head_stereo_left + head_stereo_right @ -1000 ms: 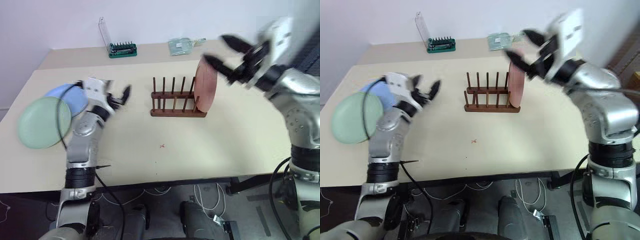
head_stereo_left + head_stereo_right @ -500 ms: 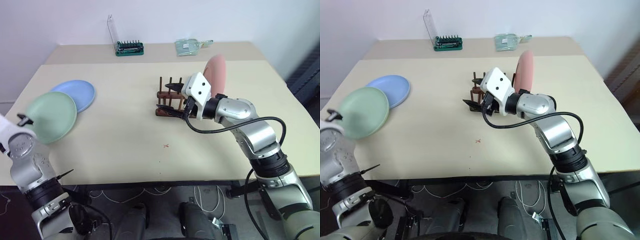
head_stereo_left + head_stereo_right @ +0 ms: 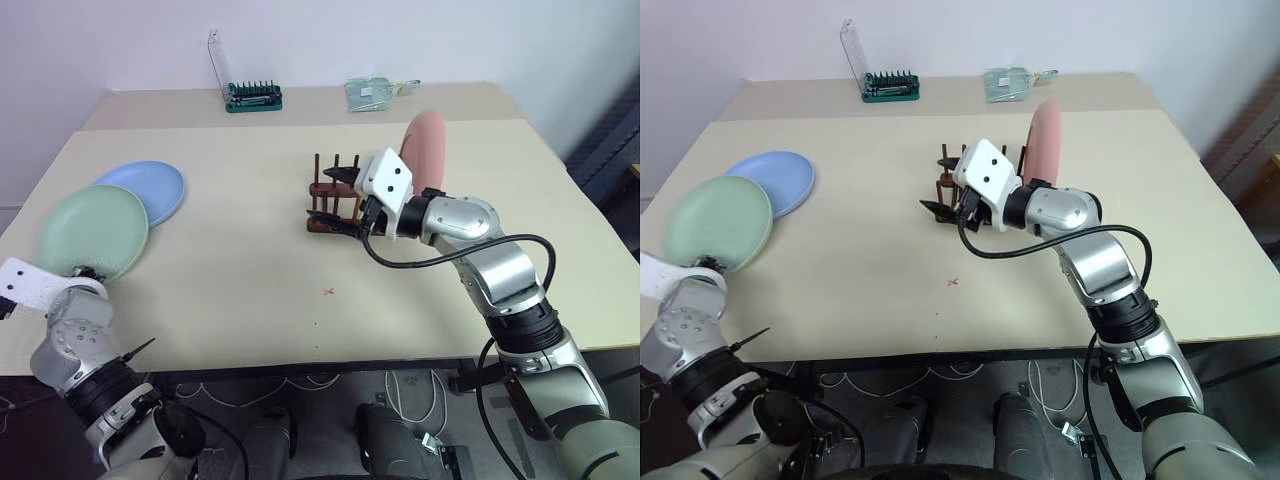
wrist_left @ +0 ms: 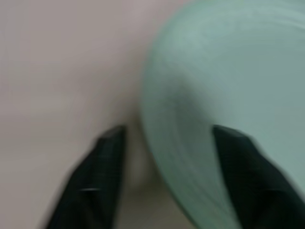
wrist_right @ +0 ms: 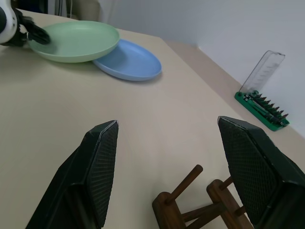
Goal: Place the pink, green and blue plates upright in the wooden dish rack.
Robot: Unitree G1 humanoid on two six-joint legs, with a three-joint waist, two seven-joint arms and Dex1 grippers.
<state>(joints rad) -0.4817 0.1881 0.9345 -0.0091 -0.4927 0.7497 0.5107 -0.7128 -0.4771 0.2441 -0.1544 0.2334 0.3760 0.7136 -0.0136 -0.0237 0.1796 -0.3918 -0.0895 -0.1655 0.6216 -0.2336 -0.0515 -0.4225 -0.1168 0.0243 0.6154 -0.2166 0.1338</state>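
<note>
Left end effector (image 4: 164,179) straddling green plate (image 3: 92,232) rim, grip unclear, right end effector (image 5: 167,176) open above wooden dish rack (image 5: 200,202), pink plate (image 3: 424,150) upright in it, blue plate (image 5: 127,59) flat on worktop (image 3: 250,270)

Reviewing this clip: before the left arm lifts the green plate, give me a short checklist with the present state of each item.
1. Left gripper straddles the rim of the pale mint green round plate: ok, one black finger on each side in the left wrist view.
2. Fingers clamped on that rim: cannot tell.
3. Green plate overlaps the light blue round plate and rests on its edge: ok, so lifting may nudge the blue one.
4. Salmon pink round plate stands upright at one end of the dark wooden peg rack: ok.
5. Free slots in the rack: ok, bare pegs visible.
6. Right gripper open, holding nothing, but over the rack: not ok for insertion.
</note>
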